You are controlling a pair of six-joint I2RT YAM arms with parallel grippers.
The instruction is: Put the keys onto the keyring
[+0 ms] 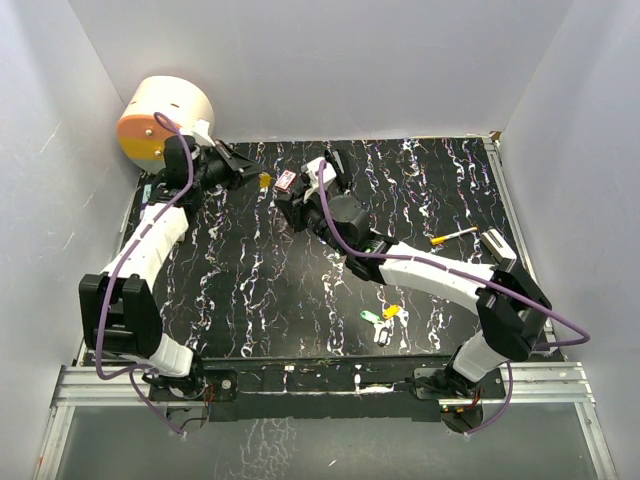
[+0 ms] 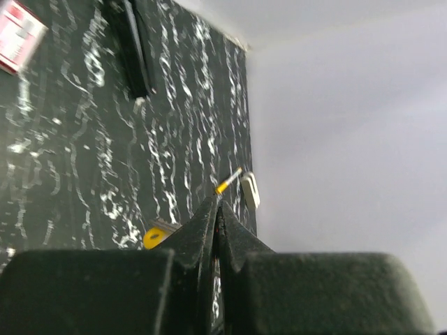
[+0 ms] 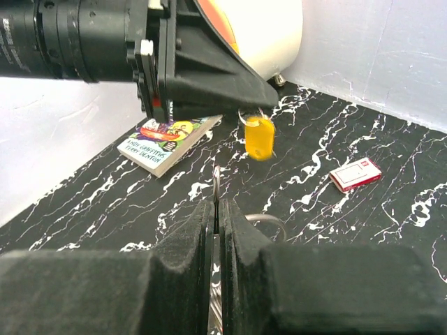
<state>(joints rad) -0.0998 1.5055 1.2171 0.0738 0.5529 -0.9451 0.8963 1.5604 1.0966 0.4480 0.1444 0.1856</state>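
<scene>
My left gripper (image 1: 252, 172) (image 2: 217, 202) is shut left of centre, holding a yellow-headed key (image 1: 265, 181) (image 3: 259, 137) by its small ring, above the table. The key's head peeks out beside my left fingers (image 2: 155, 237). My right gripper (image 1: 287, 203) (image 3: 218, 204) is shut on the thin silver keyring (image 3: 217, 183), held edge-on just short of that key. A second loop of wire (image 3: 271, 222) shows beside the right finger. No grey keys show. Green (image 1: 370, 318), yellow-orange (image 1: 391, 311) and white (image 1: 383, 335) keys lie near the front edge.
A small red-and-white box (image 1: 286, 180) (image 3: 356, 174) lies between the grippers. A paperback (image 3: 167, 143) and a cream-and-orange round object (image 1: 165, 120) are at the far left. A white stick with a yellow tip (image 1: 455, 236) and a white piece (image 1: 495, 240) lie at the right.
</scene>
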